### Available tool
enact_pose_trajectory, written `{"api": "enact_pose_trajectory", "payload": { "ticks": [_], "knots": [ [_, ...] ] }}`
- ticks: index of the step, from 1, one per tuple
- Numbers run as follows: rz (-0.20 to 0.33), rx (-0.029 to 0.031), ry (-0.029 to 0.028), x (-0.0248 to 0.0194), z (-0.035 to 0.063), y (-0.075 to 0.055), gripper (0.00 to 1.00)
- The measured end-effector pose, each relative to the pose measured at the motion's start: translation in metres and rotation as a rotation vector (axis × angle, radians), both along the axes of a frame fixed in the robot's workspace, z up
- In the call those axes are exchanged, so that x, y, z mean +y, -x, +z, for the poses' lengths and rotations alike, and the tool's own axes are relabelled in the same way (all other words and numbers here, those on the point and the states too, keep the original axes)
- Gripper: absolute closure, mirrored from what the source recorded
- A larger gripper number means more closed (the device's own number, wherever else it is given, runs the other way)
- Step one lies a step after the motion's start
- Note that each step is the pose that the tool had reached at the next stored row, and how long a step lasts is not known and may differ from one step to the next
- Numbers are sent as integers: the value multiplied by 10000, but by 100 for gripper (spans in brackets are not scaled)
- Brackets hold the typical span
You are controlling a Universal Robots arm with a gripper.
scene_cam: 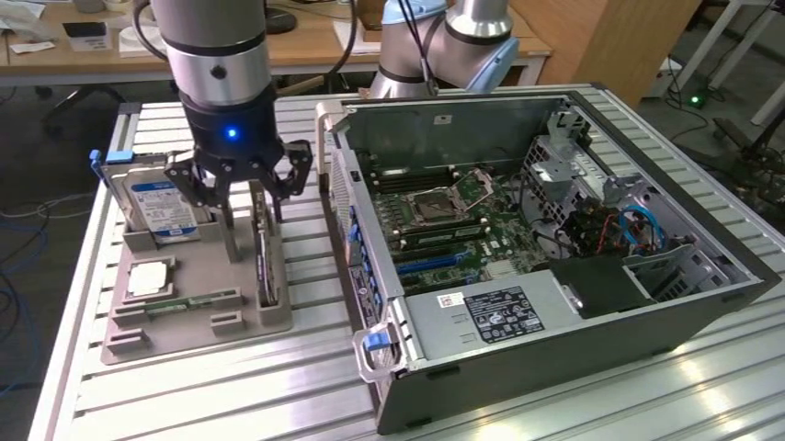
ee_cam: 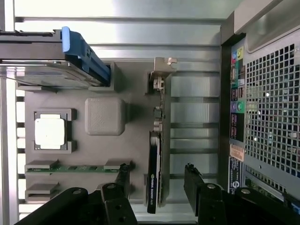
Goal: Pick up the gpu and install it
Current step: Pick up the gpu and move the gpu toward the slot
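A: Reading the scene from the exterior view's left?

B: Starting at the grey tray (scene_cam: 184, 329), set on the slatted tabletop (scene_cam: 184, 390). Finding a hard drive (scene_cam: 160, 207) propped upright at the tray's far end, a processor chip (scene_cam: 147, 277) flat in the tray's middle pocket, and a memory stick (scene_cam: 193, 300) toward the tray's near end. Then reaching the gpu (scene_cam: 264, 266), stood on edge in the slot along the tray's side at the exterior view's right. Ending at the open computer case (scene_cam: 540, 230), just beside the tray on that same side.

A: And the pincer (scene_cam: 245, 197)?

B: Hangs above the tray, over the gpu's slot. Stands spread fully wide, gripping nothing. Shows fingers (ee_cam: 117, 190) either side of the card in the wrist view, touching neither face.

A: Which step, then?

B: Looks like the pick-up, at the lining-up stage: not yet grasped, not yet lifted, nothing installed.

A: Calling for what?

B: Probably for a square descent over the slot and a squeeze on the two flat faces. Then a straight lift, without twisting so thin a card against the slot walls.

A: Pointing which way?

B: Lies with its long axis along the tray's length. Aims its silvery bracket (ee_cam: 161, 70) at the tray's hard-drive end, its dark labelled end at the tray's memory-stick end.
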State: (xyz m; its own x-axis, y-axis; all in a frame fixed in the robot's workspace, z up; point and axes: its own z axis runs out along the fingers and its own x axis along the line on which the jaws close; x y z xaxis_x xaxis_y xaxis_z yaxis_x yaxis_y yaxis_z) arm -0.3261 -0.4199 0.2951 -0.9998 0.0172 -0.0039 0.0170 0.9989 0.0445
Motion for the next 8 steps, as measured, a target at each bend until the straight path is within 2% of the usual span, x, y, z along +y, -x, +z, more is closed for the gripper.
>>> {"api": "enact_pose_trajectory", "payload": {
  "ticks": [8],
  "knots": [
    [13, 6, -1, 0, -146, -4, 41]
  ]
}}
